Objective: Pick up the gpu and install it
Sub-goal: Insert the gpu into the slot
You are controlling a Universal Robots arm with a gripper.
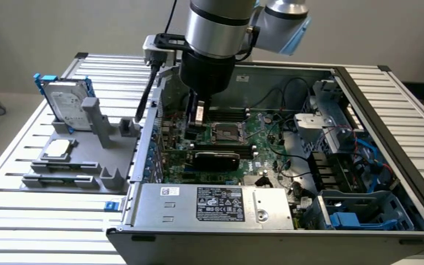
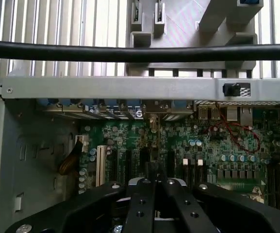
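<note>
**One card in the case, jaws shut above the board**

One black-covered card, the gpu (image 1: 216,159), sits just below the centre of the exterior view. It is on the motherboard (image 1: 271,138) inside the open computer case (image 1: 388,105), just under the processor socket. It looks level and appears seated in a slot, though the slot itself is hidden under the card.

The gripper (image 1: 195,128) hangs above centre-left of the frame, over the board and apart from the card. In the wrist view the two black fingers (image 2: 140,204) meet at bottom centre, pressed together. I see nothing clamped between them.

At the left of the exterior view the grey parts fixture (image 1: 86,165) on the slatted table holds the hard drive (image 1: 66,104) in its blue frame.

Handling notes (judgement):
- The card is probably light and stiff — a thin board that will not flex much, but will crack or shed components if pinched hard.
- The cover looks smooth, so it may be slippery.
- The best hold is likely across the thickness at the long top edge, near the middle so it hangs balanced — away from the connector edge and off the bare circuitry.
- The bracket end adds weight to one side.
</note>
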